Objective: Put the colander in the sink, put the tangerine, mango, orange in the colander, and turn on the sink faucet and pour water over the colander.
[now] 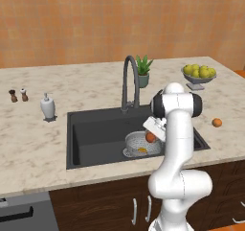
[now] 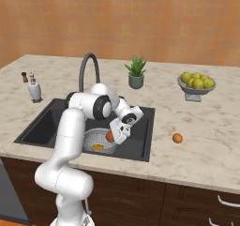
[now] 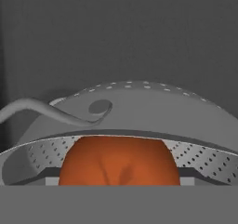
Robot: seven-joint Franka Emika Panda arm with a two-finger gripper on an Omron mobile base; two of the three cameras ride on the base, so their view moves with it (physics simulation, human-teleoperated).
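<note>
The silvery pierced colander (image 1: 135,143) (image 2: 93,137) (image 3: 139,93) sits at the right of the dark sink (image 1: 95,134) (image 2: 47,122). A yellow-orange fruit (image 1: 142,150) (image 2: 98,147), probably the mango, lies in it. My gripper (image 1: 152,135) (image 2: 111,135) hangs just over the colander's right rim, shut on a round orange-red fruit (image 1: 150,138) (image 2: 109,137) (image 3: 118,160); whether it is the tangerine or the orange I cannot tell. Another orange fruit (image 1: 217,122) (image 2: 177,138) rests on the counter to the right. The gooseneck faucet (image 1: 128,81) (image 2: 86,70) stands behind the basin, and no water runs.
A footed bowl of yellow-green fruit (image 1: 198,74) (image 2: 196,84) and a potted plant (image 1: 143,72) (image 2: 136,72) stand at the back right. The white soap dispenser (image 1: 47,107) (image 2: 34,90) and two small shakers (image 1: 18,96) (image 2: 24,76) are left of the sink.
</note>
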